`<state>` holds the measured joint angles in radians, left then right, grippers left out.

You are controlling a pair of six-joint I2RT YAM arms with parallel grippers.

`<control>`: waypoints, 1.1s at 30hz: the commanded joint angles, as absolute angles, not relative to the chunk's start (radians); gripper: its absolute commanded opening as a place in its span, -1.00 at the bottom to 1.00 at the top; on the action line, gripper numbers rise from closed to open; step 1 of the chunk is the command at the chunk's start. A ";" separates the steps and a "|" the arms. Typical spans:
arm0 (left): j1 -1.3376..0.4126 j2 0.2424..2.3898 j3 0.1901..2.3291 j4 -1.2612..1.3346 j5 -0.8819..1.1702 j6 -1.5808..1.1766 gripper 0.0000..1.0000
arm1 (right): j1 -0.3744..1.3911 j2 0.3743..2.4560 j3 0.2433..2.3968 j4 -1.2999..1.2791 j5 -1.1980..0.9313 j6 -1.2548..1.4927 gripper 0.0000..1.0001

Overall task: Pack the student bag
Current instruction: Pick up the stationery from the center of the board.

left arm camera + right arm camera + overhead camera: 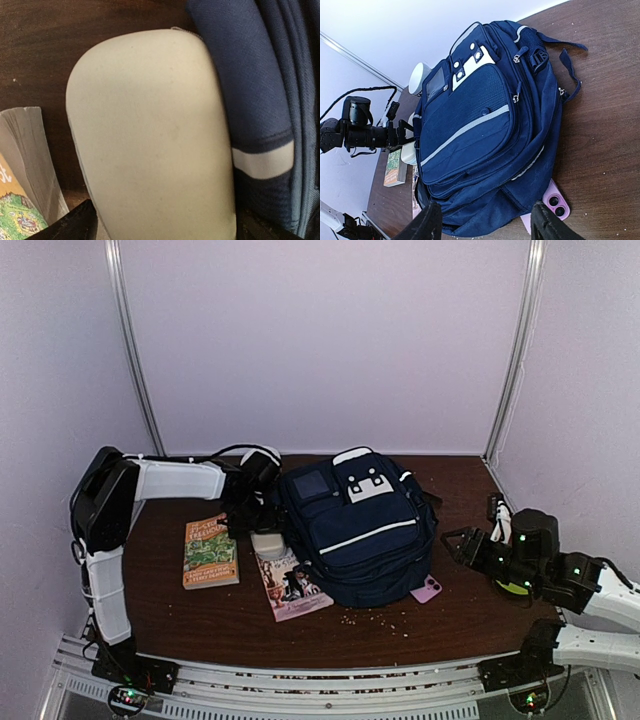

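The navy student bag (355,525) lies front up in the middle of the table, its pockets zipped; it also fills the right wrist view (485,130). My left gripper (256,520) is at the bag's left side, low over a cream oval case (268,543). In the left wrist view the case (150,135) fills the frame between my wide-apart fingers (75,225), with the bag's side (260,90) right beside it. My right gripper (462,543) is open and empty, to the right of the bag and pointing at it (485,220).
A green book (210,552) and a comic-style book (292,588) lie left of and in front of the bag. A pink phone (427,589) sticks out from under the bag's front right corner. Crumbs dot the table (470,490). White walls enclose it.
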<state>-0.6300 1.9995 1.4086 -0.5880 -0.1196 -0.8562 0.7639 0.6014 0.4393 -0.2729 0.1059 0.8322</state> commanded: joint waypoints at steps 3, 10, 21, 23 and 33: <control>-0.624 2.042 1.448 -0.590 -0.121 -0.857 0.78 | 0.770 0.604 0.466 -0.263 0.111 0.819 0.21; -0.622 1.930 1.343 -0.546 -0.160 -0.871 0.00 | 0.770 0.604 0.486 -0.272 0.098 0.816 0.20; -0.692 1.478 1.211 -0.561 -0.178 -0.955 -0.01 | 0.962 0.767 0.556 -0.095 0.133 0.795 0.24; -0.738 1.425 1.213 -0.535 -0.196 -0.998 0.00 | 1.042 0.836 0.577 -0.021 0.192 0.781 0.28; -0.971 1.433 1.351 -0.401 -0.241 -1.188 0.07 | 1.251 1.163 0.732 0.303 0.323 0.703 0.72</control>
